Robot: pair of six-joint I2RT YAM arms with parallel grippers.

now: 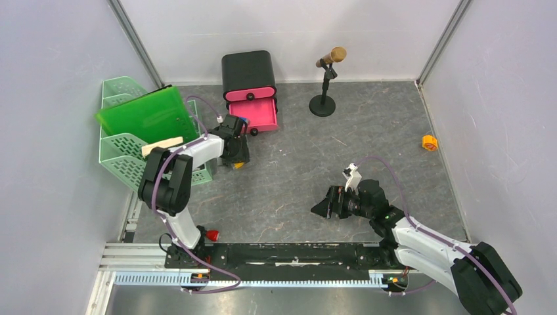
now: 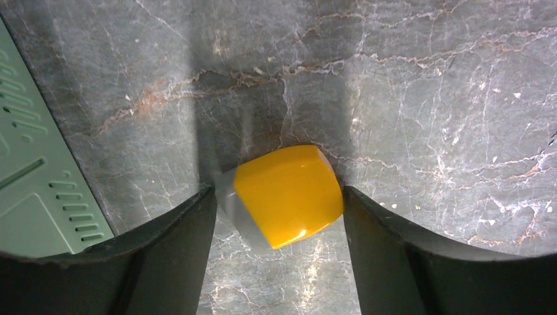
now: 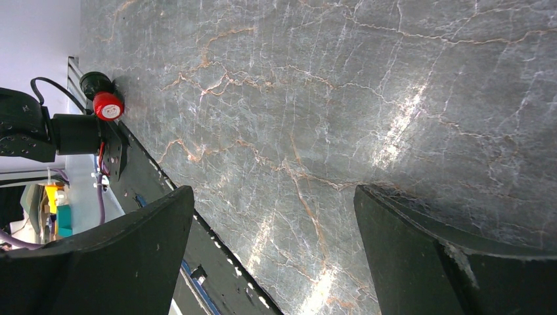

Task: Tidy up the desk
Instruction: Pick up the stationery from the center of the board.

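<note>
Left gripper (image 2: 279, 197): jaws part-spread, one on each flank of a yellow block (image 2: 289, 197) with a pale grey side face; both fingers sit right at the block's edges, and I cannot tell whether they press it or only meet it; block rests on the desk (image 2: 427, 98), just beside the mint-green tray (image 2: 33, 197). From the top camera the left gripper (image 1: 238, 157) points down at the tray's right end, near the black drawer box (image 1: 249, 85), whose lower pink drawer stands pulled out.

Right gripper (image 3: 272, 197): jaws spread wide, nothing between them, only bare stone below; in the top view it (image 1: 326, 205) sits low over the near-centre of the desk.

Desk (image 1: 295, 170): dark grey, marbled with pale and rusty veins, fills the floor of the enclosure between the white walls; glare streaks on it in the right wrist view. A microphone stand (image 1: 325, 85) sits at the far edge; a small orange item (image 1: 429, 142) lies at the right edge.
</note>
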